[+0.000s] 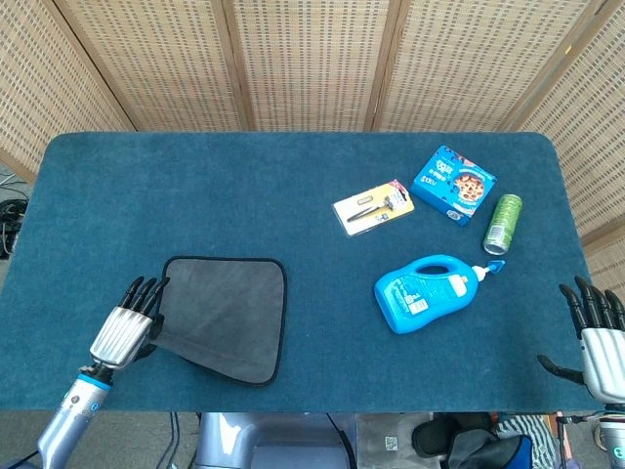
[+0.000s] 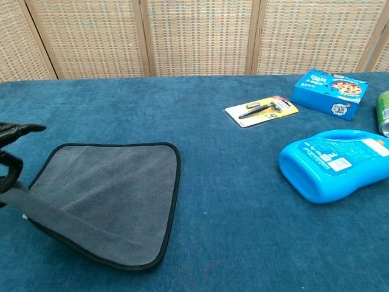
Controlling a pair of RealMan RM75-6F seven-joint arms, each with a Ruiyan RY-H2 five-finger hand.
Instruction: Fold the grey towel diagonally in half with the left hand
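The grey towel with a black hem lies on the left front of the blue table. Its near left corner is lifted off the cloth, so the front edge runs slanted. My left hand pinches that corner at the towel's left side; in the chest view the left hand shows at the frame's left edge, holding the raised corner of the towel. My right hand hangs off the table's right front corner, fingers spread, holding nothing.
A blue detergent bottle lies right of centre. Behind it sit a green can, a blue box and a carded razor pack. Woven screens stand behind the table.
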